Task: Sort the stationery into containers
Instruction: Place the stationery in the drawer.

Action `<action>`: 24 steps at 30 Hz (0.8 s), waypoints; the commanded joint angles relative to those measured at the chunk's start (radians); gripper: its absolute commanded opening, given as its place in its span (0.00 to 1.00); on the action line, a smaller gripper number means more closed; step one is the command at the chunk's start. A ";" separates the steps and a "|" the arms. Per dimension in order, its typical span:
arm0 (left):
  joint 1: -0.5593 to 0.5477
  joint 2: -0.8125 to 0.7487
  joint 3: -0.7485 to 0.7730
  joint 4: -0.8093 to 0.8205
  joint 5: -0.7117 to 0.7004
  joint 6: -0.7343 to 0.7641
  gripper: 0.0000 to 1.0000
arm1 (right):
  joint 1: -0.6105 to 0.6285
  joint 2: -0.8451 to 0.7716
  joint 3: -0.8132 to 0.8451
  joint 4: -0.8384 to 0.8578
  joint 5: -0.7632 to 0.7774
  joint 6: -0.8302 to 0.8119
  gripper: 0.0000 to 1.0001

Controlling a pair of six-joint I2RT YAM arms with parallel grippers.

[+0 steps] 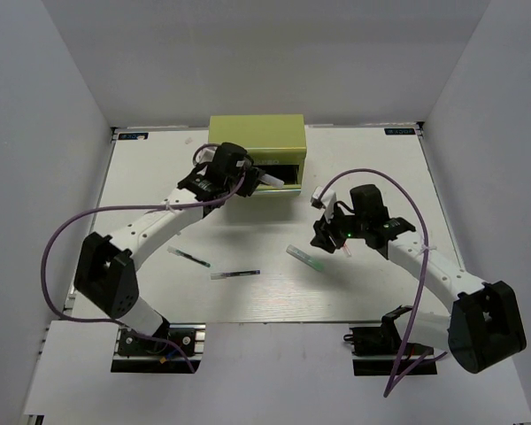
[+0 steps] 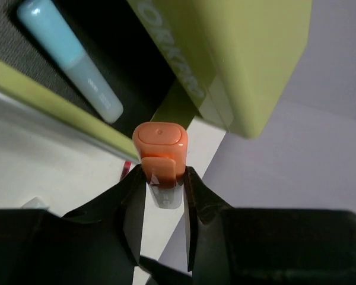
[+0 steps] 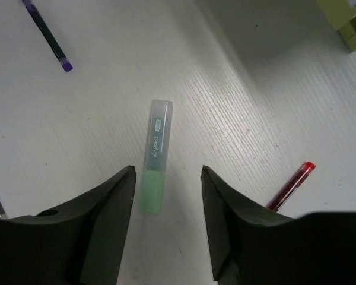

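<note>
My left gripper [image 2: 164, 178] is shut on the orange-capped marker [image 2: 160, 147], holding it at the open drawer [image 2: 59, 107] of the yellow-green chest [image 1: 257, 140]. The blue-capped marker [image 2: 71, 59] lies inside that drawer. My right gripper [image 3: 166, 178] is open, low over the table, with the green-capped marker [image 3: 153, 157] lying just ahead between its fingers. The red pen [image 3: 291, 185] lies to its right. In the top view the left gripper [image 1: 258, 177] is at the chest front and the right gripper [image 1: 323, 235] is near the green-capped marker [image 1: 305, 258]. The black pouch is out of view.
A dark pen [image 1: 235, 274] and a black pen with a purple tip [image 1: 188, 257] lie on the white table in front of the left arm. The dark pen also shows in the right wrist view [image 3: 47, 35]. White walls enclose the table on three sides.
</note>
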 commanded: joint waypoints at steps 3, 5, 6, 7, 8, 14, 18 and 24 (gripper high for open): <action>0.028 0.067 0.061 0.057 -0.044 -0.062 0.00 | 0.000 -0.036 -0.020 0.015 -0.012 -0.018 0.64; 0.039 0.102 0.071 0.057 -0.044 -0.101 0.00 | 0.000 -0.040 -0.027 0.022 -0.010 -0.018 0.70; 0.039 0.111 0.071 0.048 -0.044 -0.115 0.00 | 0.002 -0.037 -0.027 0.022 -0.009 -0.016 0.70; 0.049 0.111 0.071 0.048 -0.056 -0.138 0.00 | 0.003 -0.038 -0.031 0.020 -0.009 -0.016 0.72; 0.049 0.122 0.058 0.063 -0.065 -0.150 0.00 | 0.003 -0.036 -0.031 0.025 -0.009 -0.016 0.73; 0.069 0.160 0.044 0.131 -0.065 -0.191 0.13 | 0.005 -0.017 -0.037 0.029 -0.006 -0.021 0.80; 0.069 0.171 0.084 0.086 -0.056 -0.191 0.56 | 0.008 0.013 -0.040 0.040 -0.035 -0.027 0.86; 0.069 0.141 0.060 0.075 -0.047 -0.191 0.76 | 0.019 0.097 -0.037 0.064 -0.042 -0.032 0.84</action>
